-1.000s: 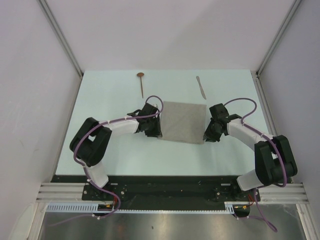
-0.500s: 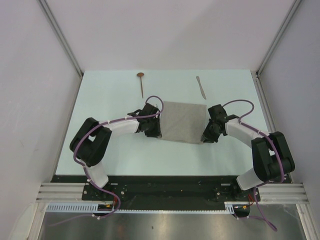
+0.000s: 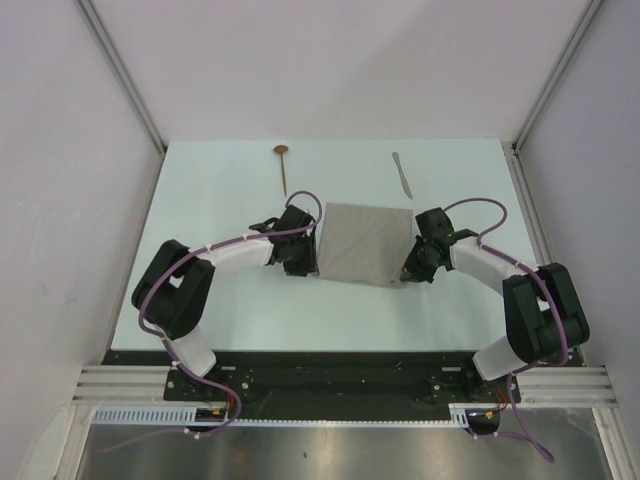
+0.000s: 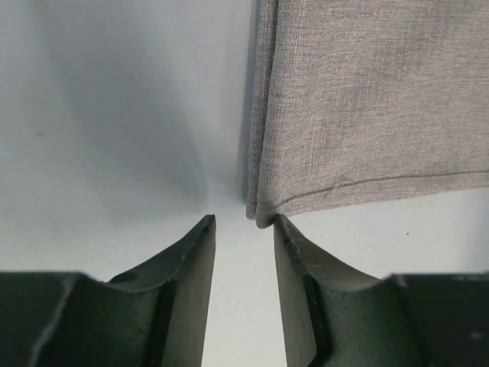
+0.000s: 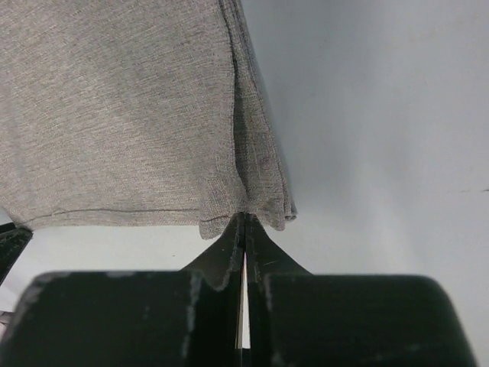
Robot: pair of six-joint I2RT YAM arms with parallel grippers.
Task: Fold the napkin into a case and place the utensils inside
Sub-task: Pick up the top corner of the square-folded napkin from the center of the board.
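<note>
The grey-beige napkin [image 3: 365,243] lies folded in the middle of the table. My left gripper [image 3: 312,264] is at its near left corner. In the left wrist view the jaws [image 4: 244,222] stand open, and the napkin's corner [image 4: 263,216] touches the inner tip of the right finger. My right gripper [image 3: 407,272] is at the near right corner. In the right wrist view it [image 5: 244,219] is shut on the bunched layers of the napkin's corner [image 5: 252,200]. The spoon [image 3: 283,168] and the knife [image 3: 401,174] lie apart at the back of the table.
The pale table [image 3: 230,310] is bounded by white walls on the left, right and back. The spoon lies behind the left arm and the knife behind the right arm, both beyond the napkin's far edge.
The left arm's elbow has swung a little to the left and its gripper has edged left, outward from the napkin's left edge. The right gripper has shifted slightly left at the corner.
</note>
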